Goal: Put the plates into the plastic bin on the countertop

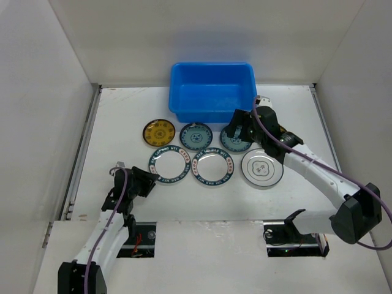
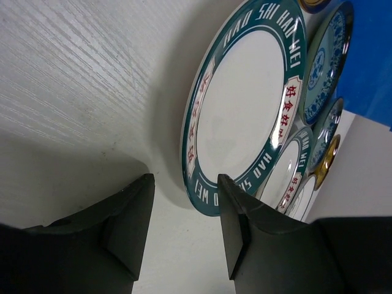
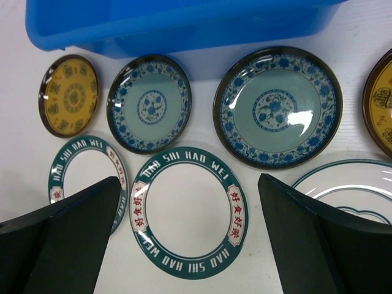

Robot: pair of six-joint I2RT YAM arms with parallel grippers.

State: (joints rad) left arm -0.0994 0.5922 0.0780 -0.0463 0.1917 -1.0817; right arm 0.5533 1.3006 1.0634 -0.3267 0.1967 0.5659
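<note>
While the left arm leans forward from its near-left base, the left tool (image 1: 142, 182) sits low over the white tabletop (image 1: 122, 110). Its jaws are partly apart with nothing between them, and one finger (image 2: 236, 226) is just beside the near-left edge of a white round plate with a dark teal lettered rim (image 1: 169, 166). The right arm stretches diagonally from the near right, wrist bent down. The right tool (image 1: 236, 131) hovers spread wide and holds nothing, above a teal-blue patterned plate (image 3: 277, 107). A second teal-blue plate (image 1: 196, 136), a yellow-gold plate (image 1: 158, 133), a second lettered plate (image 1: 212, 167) and a white plate with a centre mark (image 1: 262, 167) lie flat near it. All rest just near of the bright blue rectangular plastic bin (image 1: 211, 92) at far centre.
</note>
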